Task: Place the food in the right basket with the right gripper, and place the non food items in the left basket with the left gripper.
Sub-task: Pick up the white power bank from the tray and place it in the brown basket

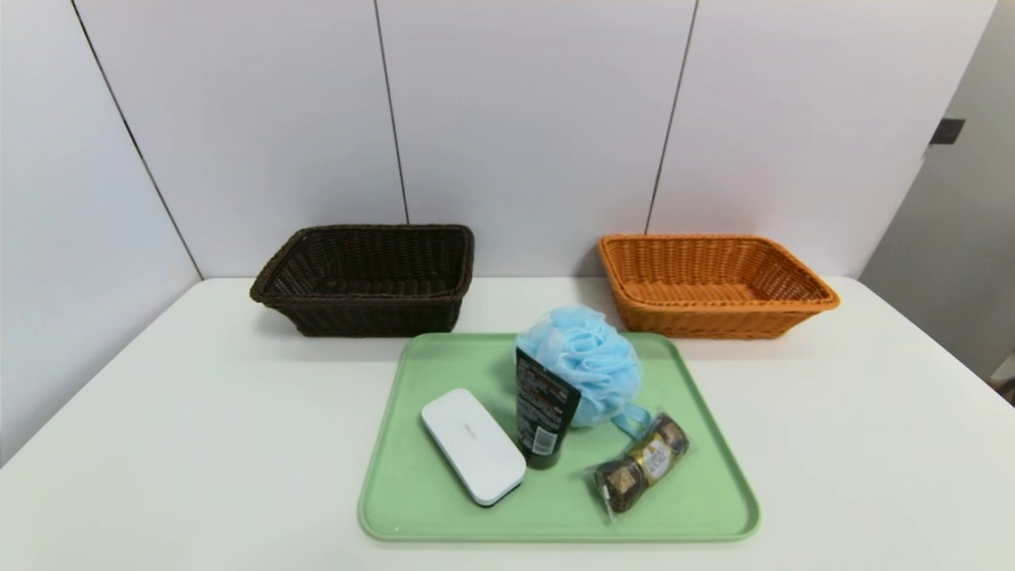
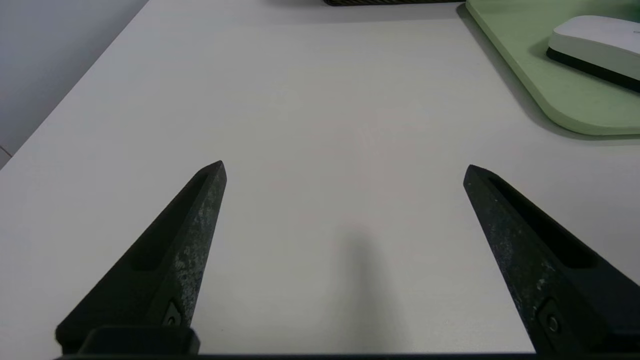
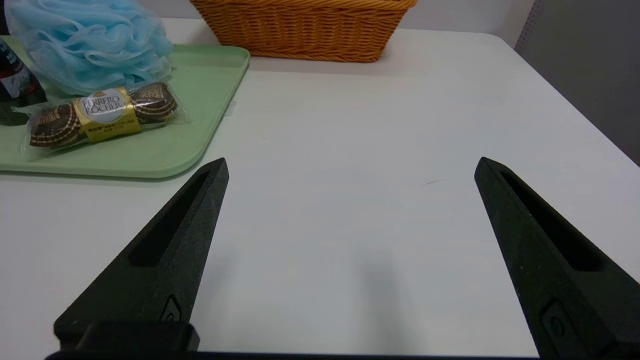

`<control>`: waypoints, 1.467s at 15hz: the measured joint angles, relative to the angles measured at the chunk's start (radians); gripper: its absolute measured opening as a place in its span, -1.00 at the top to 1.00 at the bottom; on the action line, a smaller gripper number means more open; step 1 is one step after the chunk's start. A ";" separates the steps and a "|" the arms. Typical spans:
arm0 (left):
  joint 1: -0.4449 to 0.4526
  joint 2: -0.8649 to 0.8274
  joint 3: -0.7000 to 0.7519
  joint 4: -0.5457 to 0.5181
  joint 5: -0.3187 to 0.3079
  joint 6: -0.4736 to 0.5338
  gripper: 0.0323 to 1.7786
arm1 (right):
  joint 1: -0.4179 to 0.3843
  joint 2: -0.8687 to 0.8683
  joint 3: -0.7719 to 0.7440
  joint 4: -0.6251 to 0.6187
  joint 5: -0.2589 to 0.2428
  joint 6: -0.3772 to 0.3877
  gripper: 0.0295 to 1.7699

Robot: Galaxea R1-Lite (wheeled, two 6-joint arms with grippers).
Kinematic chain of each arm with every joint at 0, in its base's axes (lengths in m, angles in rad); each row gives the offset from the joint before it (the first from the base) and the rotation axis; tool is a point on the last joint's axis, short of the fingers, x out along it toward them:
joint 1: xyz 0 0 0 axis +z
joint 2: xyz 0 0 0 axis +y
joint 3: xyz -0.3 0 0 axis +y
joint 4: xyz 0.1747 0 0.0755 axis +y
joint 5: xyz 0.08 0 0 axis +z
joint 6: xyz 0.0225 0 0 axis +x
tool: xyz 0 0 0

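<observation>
White table point(image 1: 198, 412) against white panelled wall point(image 1: 523, 119): green tray point(image 1: 444, 507) at 6 o'clock bearing chocolates point(image 1: 644, 464), dark basket point(image 1: 365, 279) at 11, orange basket point(image 1: 714, 285) at 1; left gripper point(image 2: 344, 170) and right gripper point(image 3: 351, 166) spread apart, empty, over bare tabletop.

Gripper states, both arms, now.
Left gripper: open, holding nothing, over bare table.
Right gripper: open, holding nothing, over bare table.
</observation>
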 joint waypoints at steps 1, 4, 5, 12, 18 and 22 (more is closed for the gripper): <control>0.000 0.000 0.000 0.000 0.001 0.000 -0.90 | 0.000 0.000 0.000 0.000 0.000 0.000 -0.92; 0.000 0.000 0.000 0.000 0.001 0.000 -0.90 | 0.000 0.000 0.000 0.000 0.000 0.000 -0.92; 0.000 0.000 0.000 0.000 0.001 0.001 -0.90 | 0.000 0.000 0.000 0.000 0.000 0.000 -0.92; 0.000 0.000 0.000 0.000 0.001 0.002 -0.90 | 0.000 0.000 0.000 0.001 -0.001 0.013 -0.92; 0.000 0.000 -0.002 0.001 0.003 0.003 -0.90 | 0.000 0.000 -0.010 -0.005 -0.003 0.013 -0.92; 0.000 0.021 -0.155 0.081 0.010 -0.013 -0.90 | 0.000 0.017 -0.181 0.122 0.015 0.027 -0.92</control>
